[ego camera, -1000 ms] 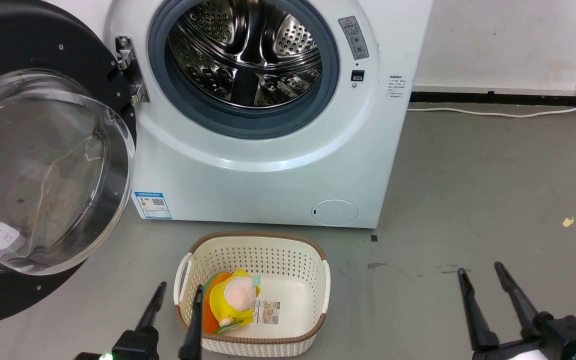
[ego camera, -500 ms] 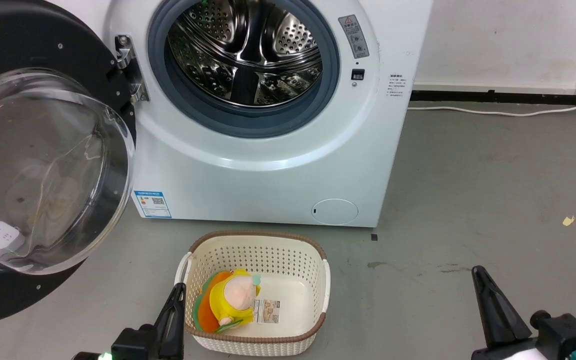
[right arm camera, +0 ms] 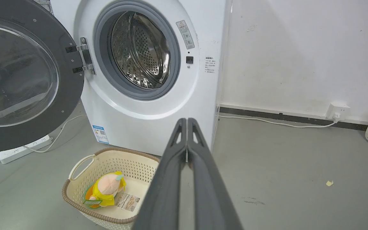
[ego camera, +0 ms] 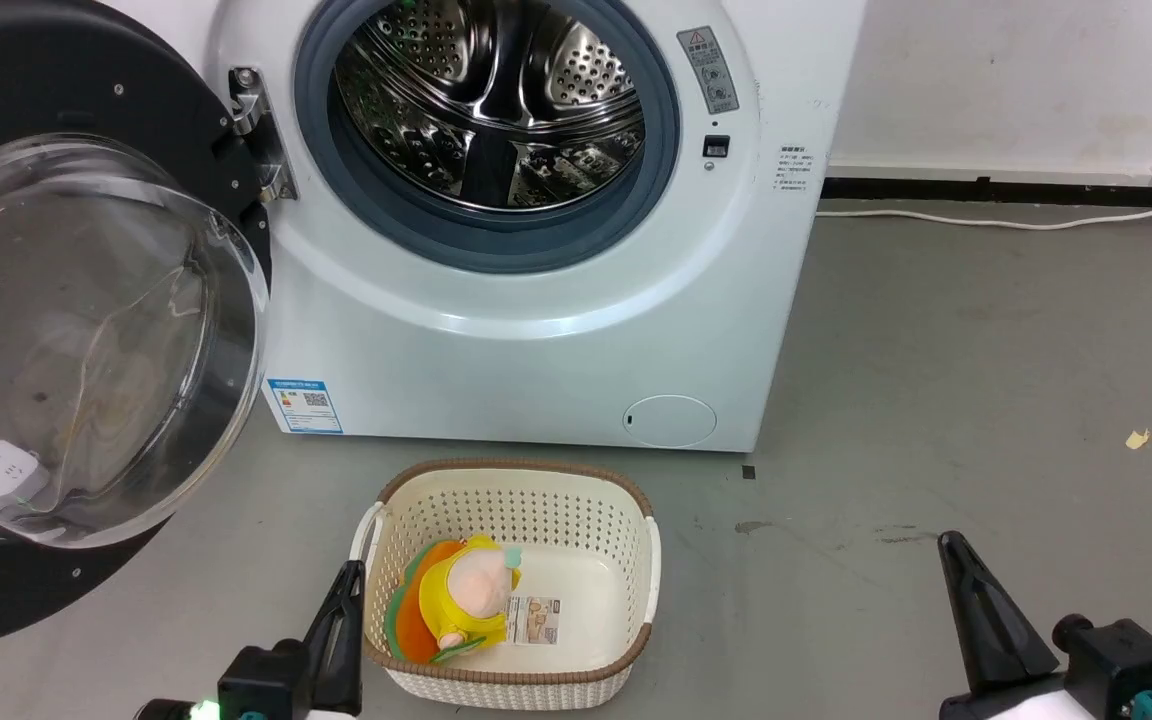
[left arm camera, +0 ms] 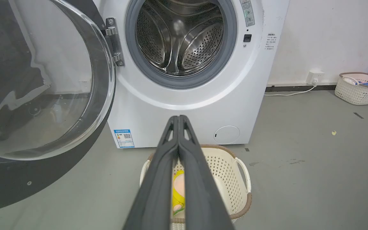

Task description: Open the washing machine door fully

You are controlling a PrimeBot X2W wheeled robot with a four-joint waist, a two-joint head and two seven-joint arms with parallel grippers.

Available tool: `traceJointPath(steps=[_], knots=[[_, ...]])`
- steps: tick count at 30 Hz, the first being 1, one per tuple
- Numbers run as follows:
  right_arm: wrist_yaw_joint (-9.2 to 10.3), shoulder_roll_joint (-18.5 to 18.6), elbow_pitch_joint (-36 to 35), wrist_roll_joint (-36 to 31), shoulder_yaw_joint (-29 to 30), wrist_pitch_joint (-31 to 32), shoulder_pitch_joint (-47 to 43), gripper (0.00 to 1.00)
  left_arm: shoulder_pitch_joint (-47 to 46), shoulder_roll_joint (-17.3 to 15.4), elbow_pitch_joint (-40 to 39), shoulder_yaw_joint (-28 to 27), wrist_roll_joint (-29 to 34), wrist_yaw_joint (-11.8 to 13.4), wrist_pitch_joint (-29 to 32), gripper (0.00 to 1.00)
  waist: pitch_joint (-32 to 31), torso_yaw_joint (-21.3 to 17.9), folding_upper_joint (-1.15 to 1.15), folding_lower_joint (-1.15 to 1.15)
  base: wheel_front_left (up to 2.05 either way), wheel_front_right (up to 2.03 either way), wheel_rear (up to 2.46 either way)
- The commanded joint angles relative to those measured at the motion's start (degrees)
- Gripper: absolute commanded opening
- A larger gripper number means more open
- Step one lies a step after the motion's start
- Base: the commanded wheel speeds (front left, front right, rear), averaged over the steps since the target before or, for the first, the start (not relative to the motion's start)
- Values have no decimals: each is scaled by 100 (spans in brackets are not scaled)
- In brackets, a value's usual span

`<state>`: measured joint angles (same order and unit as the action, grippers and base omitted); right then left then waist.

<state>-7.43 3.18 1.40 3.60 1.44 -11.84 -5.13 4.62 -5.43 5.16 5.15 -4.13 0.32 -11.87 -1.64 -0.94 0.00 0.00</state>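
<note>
The white washing machine [ego camera: 536, 340] [left arm camera: 187, 105] [right arm camera: 145, 115] stands against the wall with its steel drum exposed. Its black washing machine door [ego camera: 66, 320] [left arm camera: 37, 89] [right arm camera: 21, 76] with the clear glass bowl hangs swung wide to the left on its hinge [ego camera: 256, 130]. My left gripper [ego camera: 348, 575] [left arm camera: 178, 118] is shut and empty, low at the bottom left beside the basket, well away from the door. My right gripper [ego camera: 951, 545] [right arm camera: 187, 120] is shut and empty at the bottom right, over bare floor.
A cream basket [ego camera: 626, 560] [right arm camera: 75, 188] with a yellow plush toy [ego camera: 461, 595] sits on the grey floor before the machine. A white cable [ego camera: 986, 225] runs to a wall socket. A power strip [right arm camera: 21, 150] lies under the door. Another basket [left arm camera: 358, 88] stands far right.
Both grippers went from open to shut and stayed nearly in place. The door and basket have not moved.
</note>
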Motion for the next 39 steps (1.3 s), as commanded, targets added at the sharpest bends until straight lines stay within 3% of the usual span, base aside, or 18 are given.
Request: traceJointPath(steps=[1, 39], knots=[[-1, -7, -25, -39, -12, 31, 85, 0, -74, 23, -41, -11, 47, -7, 40, 0, 3, 2, 0, 0, 0, 0, 0], [-3, -16, -71, -167, -65, 491, 256, 0, -229, 116, -230, -211, 192, -17, 497, 0, 67, 39, 0, 0, 0, 0, 0]])
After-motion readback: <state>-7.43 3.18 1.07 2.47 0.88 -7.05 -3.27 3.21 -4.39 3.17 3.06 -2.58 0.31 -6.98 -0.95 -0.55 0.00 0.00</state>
